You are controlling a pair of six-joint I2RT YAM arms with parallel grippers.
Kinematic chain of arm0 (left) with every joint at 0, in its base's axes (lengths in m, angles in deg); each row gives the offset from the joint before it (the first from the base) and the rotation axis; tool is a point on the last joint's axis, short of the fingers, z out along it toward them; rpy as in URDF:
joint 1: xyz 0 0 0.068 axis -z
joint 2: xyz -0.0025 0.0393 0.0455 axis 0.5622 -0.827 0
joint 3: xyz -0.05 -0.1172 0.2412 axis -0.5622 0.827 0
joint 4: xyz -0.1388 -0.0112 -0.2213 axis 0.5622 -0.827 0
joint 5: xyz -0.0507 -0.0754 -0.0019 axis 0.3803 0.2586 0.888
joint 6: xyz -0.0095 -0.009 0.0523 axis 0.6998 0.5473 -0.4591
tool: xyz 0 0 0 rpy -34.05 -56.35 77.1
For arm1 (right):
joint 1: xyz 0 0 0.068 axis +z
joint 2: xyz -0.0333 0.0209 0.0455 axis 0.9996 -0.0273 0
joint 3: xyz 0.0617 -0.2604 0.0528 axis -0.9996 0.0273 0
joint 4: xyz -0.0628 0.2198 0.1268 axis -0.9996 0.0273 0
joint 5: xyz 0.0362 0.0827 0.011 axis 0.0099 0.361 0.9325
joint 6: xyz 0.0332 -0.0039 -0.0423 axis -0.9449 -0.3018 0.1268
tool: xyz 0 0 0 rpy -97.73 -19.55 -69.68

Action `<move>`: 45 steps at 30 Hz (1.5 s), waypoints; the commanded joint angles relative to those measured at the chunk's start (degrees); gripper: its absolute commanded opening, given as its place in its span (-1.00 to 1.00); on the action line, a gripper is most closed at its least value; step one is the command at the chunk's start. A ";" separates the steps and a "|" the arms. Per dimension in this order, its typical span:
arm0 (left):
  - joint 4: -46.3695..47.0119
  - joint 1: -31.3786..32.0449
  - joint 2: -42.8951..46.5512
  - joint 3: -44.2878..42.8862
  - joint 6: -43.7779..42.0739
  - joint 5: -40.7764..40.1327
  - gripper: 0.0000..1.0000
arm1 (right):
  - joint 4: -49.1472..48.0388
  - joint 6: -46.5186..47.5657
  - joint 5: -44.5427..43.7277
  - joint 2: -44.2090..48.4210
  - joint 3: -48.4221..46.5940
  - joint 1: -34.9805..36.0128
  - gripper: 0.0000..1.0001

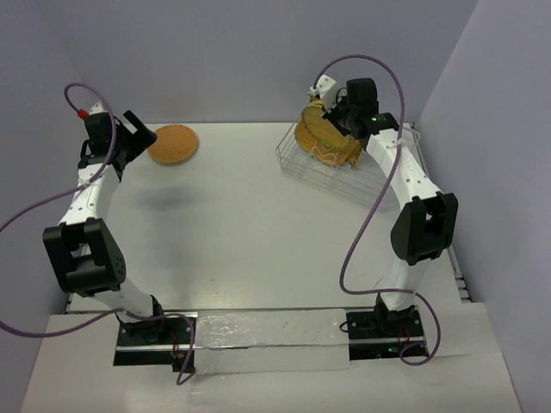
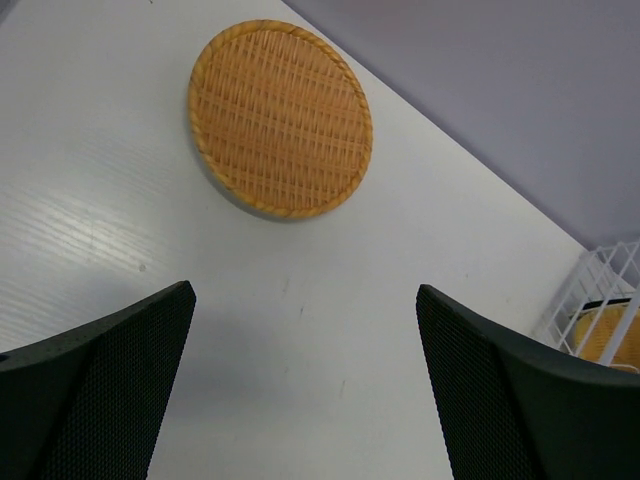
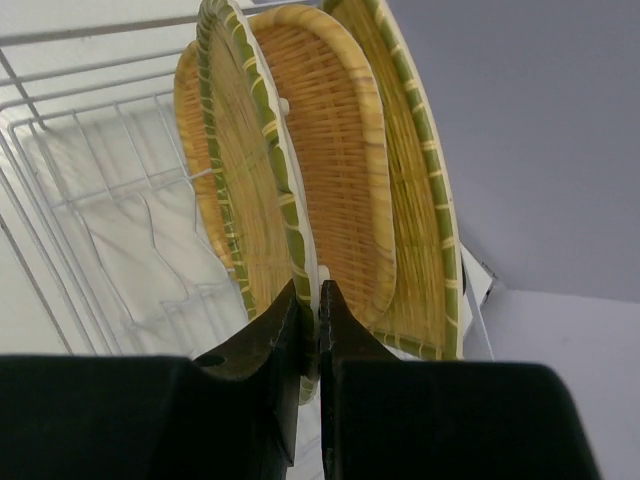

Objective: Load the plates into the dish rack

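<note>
1. White table (image 1: 258,224) is bounded by grey walls (image 1: 258,60).
2. Left gripper (image 2: 305,292) is held wide open and empty at 10 o'clock.
3. Round orange plate (image 1: 172,144) is laid flat just beside it.
4. Right gripper (image 3: 318,300) is pinched closed on a green-edged plate (image 3: 240,180), stood upright in the dish rack (image 1: 301,169) at 1 o'clock.

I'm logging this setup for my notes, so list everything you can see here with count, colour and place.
Flat plate: one, orange woven look, round, far left of the table.
Gripped plate: one, yellow woven look, green-striped rim, upright in the rack.
Other racked plates: two as far as I can tell, orange-yellow, upright beside it.
Dish rack: one, silvery wire, far right.
Table: one, white.
Cables: two, purple, one per arm.
Arms: two, white and black, near edge.
Left tool: open, above the table near the flat plate.
Right tool: shut on the gripped plate's rim.
</note>
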 commanded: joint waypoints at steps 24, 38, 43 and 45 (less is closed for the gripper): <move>0.84 -0.81 -14.68 -13.46 -5.48 1.43 0.99 | 8.48 12.60 9.69 -7.49 -12.65 -3.01 -1.00; -1.09 -0.81 -18.55 -16.57 -7.41 -0.96 0.99 | 7.36 12.28 8.69 -12.80 -12.11 -3.35 -0.99; -3.25 -1.03 -21.09 -19.41 -7.59 -2.34 0.99 | 7.09 10.80 8.61 -14.53 -13.37 -3.44 -0.88; -3.17 -1.27 -21.61 -19.37 -7.33 -1.80 0.99 | 7.09 10.39 8.39 -14.39 -13.30 -3.44 -0.73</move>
